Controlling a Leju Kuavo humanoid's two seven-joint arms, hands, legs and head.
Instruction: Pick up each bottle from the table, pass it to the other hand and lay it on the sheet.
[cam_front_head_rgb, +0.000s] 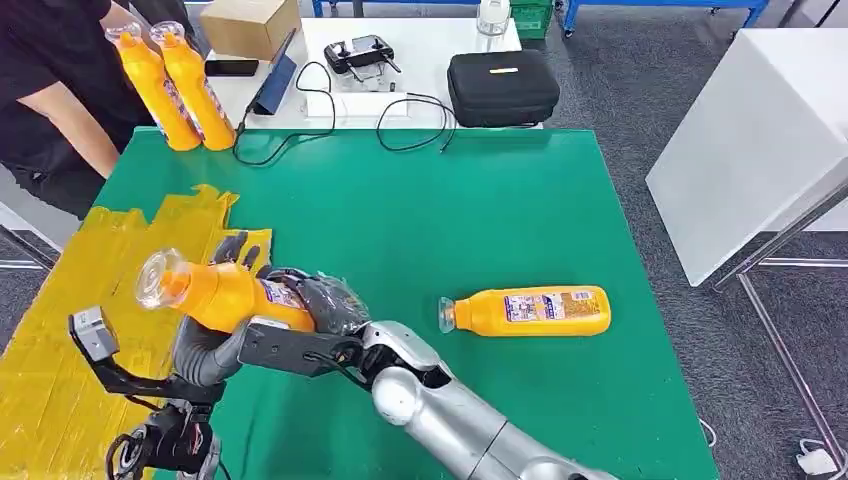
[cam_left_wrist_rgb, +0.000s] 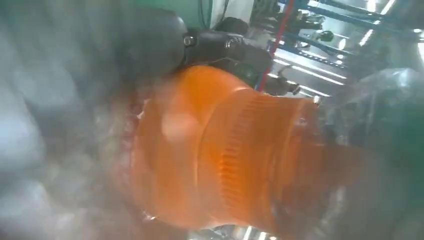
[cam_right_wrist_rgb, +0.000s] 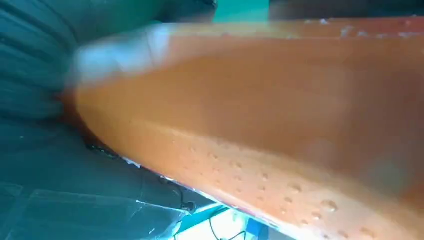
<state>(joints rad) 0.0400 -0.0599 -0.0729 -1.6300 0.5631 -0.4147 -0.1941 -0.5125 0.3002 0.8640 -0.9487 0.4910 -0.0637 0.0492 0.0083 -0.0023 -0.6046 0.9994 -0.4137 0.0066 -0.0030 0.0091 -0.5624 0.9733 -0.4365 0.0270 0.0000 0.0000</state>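
Right there, both hands met on one orange bottle (cam_front_head_rgb: 225, 295): the right hand (cam_front_head_rgb: 325, 305) clasped its base end, the left hand (cam_front_head_rgb: 215, 345) cupped it from beneath, cap end toward the yellow sheet (cam_front_head_rgb: 60, 340). Another bottle (cam_front_head_rgb: 527, 311) lay sideways, nearer the right arm.

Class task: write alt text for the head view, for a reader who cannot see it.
Both robot hands, right hand and left hand, hold an orange bottle above the yellow sheet on a green table. Another bottle lies nearby.

Orange bottle (cam_front_head_rgb: 215, 292) between both hands, over sheet (cam_front_head_rgb: 60, 330).
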